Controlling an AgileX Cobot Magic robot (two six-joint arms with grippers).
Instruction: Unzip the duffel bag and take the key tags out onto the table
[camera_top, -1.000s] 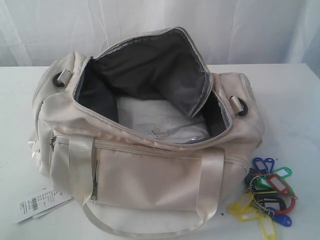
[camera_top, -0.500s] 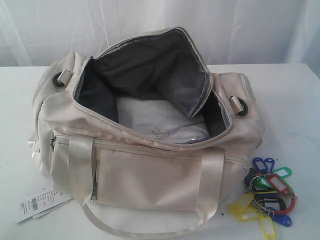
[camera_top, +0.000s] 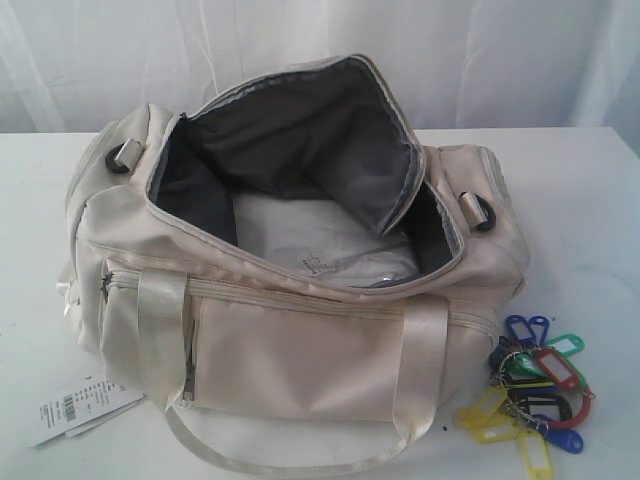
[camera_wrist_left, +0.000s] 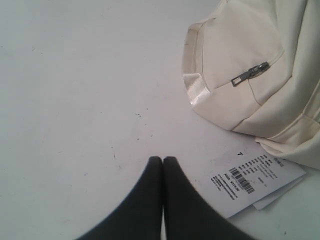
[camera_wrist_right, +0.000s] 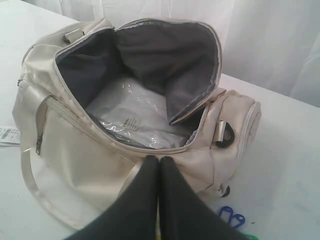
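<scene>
The cream duffel bag (camera_top: 290, 340) stands on the white table (camera_top: 580, 200) with its top zipper wide open, showing dark grey lining and clear plastic packing inside (camera_wrist_right: 135, 117). The bunch of coloured key tags (camera_top: 530, 390) lies on the table by the bag's front right corner; a blue tag (camera_wrist_right: 231, 216) shows in the right wrist view. My right gripper (camera_wrist_right: 159, 159) is shut and empty, held up in front of the bag's right side. My left gripper (camera_wrist_left: 162, 159) is shut and empty over bare table, apart from the bag's end (camera_wrist_left: 240, 75). Neither gripper shows in the exterior view.
A white paper barcode tag (camera_top: 75, 408) lies on the table at the bag's front left, also seen as the paper tag (camera_wrist_left: 250, 182) beside my left fingers. A side-pocket zipper pull (camera_wrist_left: 249, 74) hangs on the bag's end. A white curtain (camera_top: 500, 50) hangs behind the table.
</scene>
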